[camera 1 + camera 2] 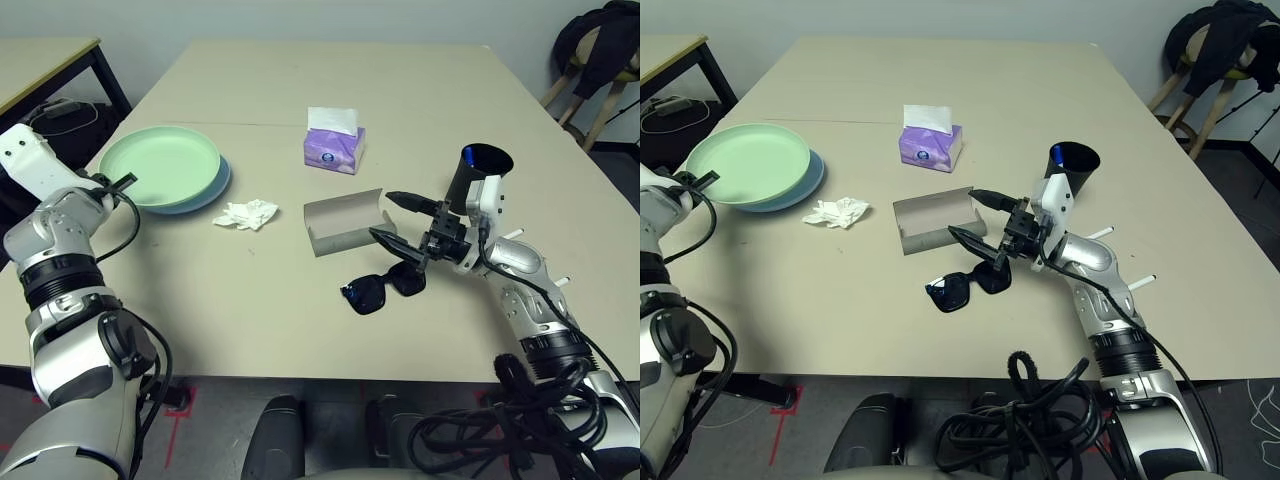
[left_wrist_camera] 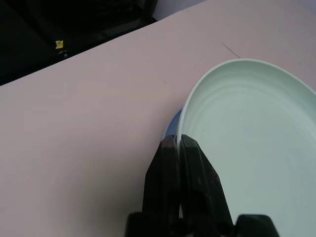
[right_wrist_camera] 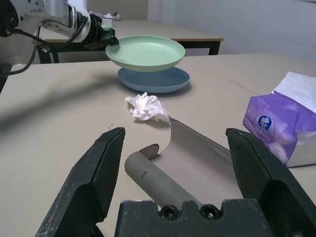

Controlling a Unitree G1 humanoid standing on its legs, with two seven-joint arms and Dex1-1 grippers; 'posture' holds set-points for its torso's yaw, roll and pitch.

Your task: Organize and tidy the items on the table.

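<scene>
Black sunglasses (image 1: 383, 287) lie nearest on the beige counter (image 1: 250, 320), folded, just below the right pincer (image 1: 400, 222), whose two black fingers stand wide apart above them. Just beyond that pincer sits the grey glasses case (image 1: 343, 222), open with its lid raised. A black cup (image 1: 474, 172) stands behind the right wrist, and white pens (image 1: 1140, 281) lie on the counter beside the right forearm.

Farther back, a purple tissue box (image 1: 334, 147) sits near the counter's middle with a white sheet standing up from it. A crumpled white tissue (image 1: 246, 213) lies between the case and the plates.

On the left, the left pincer (image 2: 178, 144) is clamped on the rim of the pale green plate (image 1: 160, 166), holding it tilted and lifted over the pale blue plate (image 3: 154, 79), which rests flat on the counter.

The counter top is plain and matte, with a thin seam running across it. A smaller black-legged desk (image 1: 45, 60) stands at the far left, a stool draped with dark clothing (image 1: 598, 40) at the far right, and red tape marks (image 1: 180, 410) show on the grey floor.
</scene>
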